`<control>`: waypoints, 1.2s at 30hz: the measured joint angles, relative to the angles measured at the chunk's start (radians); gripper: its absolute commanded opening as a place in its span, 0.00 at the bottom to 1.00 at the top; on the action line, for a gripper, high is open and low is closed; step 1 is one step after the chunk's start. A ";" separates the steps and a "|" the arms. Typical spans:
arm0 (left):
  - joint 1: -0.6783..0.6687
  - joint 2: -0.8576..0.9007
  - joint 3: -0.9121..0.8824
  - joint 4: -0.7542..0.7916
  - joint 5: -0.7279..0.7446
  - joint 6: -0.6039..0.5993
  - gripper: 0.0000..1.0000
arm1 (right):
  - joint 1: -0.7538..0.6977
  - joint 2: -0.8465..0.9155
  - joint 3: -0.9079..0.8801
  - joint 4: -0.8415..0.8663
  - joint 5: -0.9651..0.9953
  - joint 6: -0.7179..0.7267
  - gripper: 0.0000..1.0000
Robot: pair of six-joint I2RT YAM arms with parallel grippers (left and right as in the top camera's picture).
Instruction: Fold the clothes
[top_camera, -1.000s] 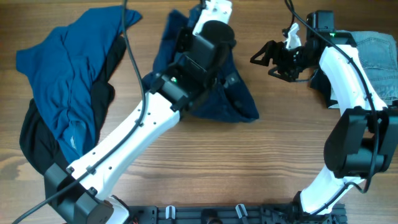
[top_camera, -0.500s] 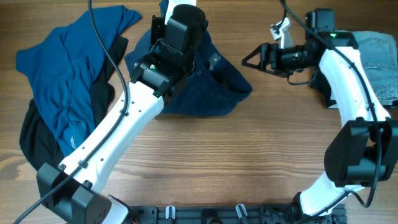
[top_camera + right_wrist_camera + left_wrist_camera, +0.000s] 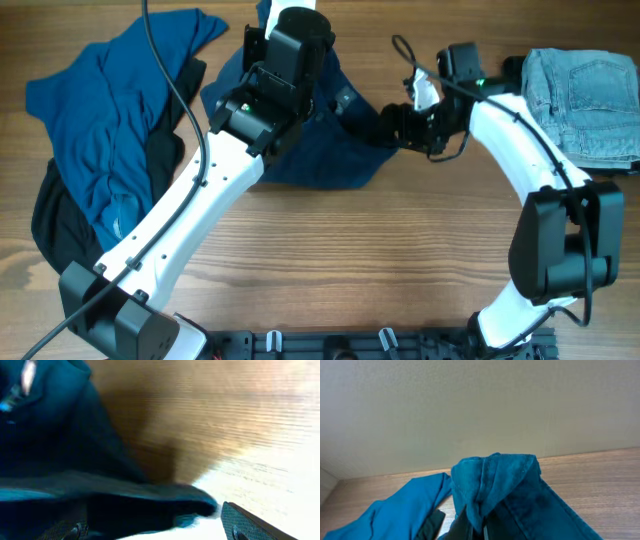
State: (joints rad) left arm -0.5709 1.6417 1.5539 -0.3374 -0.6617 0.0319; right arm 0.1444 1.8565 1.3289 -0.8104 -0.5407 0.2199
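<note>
The dark navy shorts (image 3: 335, 145) hang from my left gripper over the table's top centre. My left gripper (image 3: 287, 22) is shut on a bunched fold of them and holds it up; the left wrist view shows the pinched cloth (image 3: 492, 480) above the jaws (image 3: 474, 529). My right gripper (image 3: 392, 124) is open at the shorts' right corner. In the right wrist view the cloth edge (image 3: 150, 502) lies between the spread fingers (image 3: 155, 530). A brighter blue shirt (image 3: 105, 110) lies over a black garment (image 3: 55, 235) at the left. Folded light-wash jeans (image 3: 585, 90) sit at the top right.
The left arm's white link (image 3: 190, 220) crosses the table from the bottom left to the top centre. The blue shirt (image 3: 395, 510) and a bit of the black garment (image 3: 432, 525) show beside the left jaws. A pale wall (image 3: 480, 405) stands behind the table.
My right arm has swung left and down to the shorts' right corner, uncovering the jeans. My left gripper pulled the shorts up and left, then held still.
</note>
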 measured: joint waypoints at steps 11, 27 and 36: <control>0.000 0.000 0.000 0.000 0.002 -0.001 0.04 | 0.015 0.000 -0.140 0.122 0.011 0.064 0.72; 0.095 -0.092 -0.001 0.005 0.052 -0.035 0.04 | -0.106 -0.167 -0.029 0.112 0.051 0.161 0.04; 0.072 -0.323 -0.001 -0.060 0.061 -0.053 0.04 | -0.146 -0.375 0.402 -0.216 0.146 0.081 0.04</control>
State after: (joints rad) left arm -0.4992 1.3190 1.5528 -0.3977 -0.6003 -0.0216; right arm -0.0013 1.4818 1.7306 -1.0264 -0.3943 0.3012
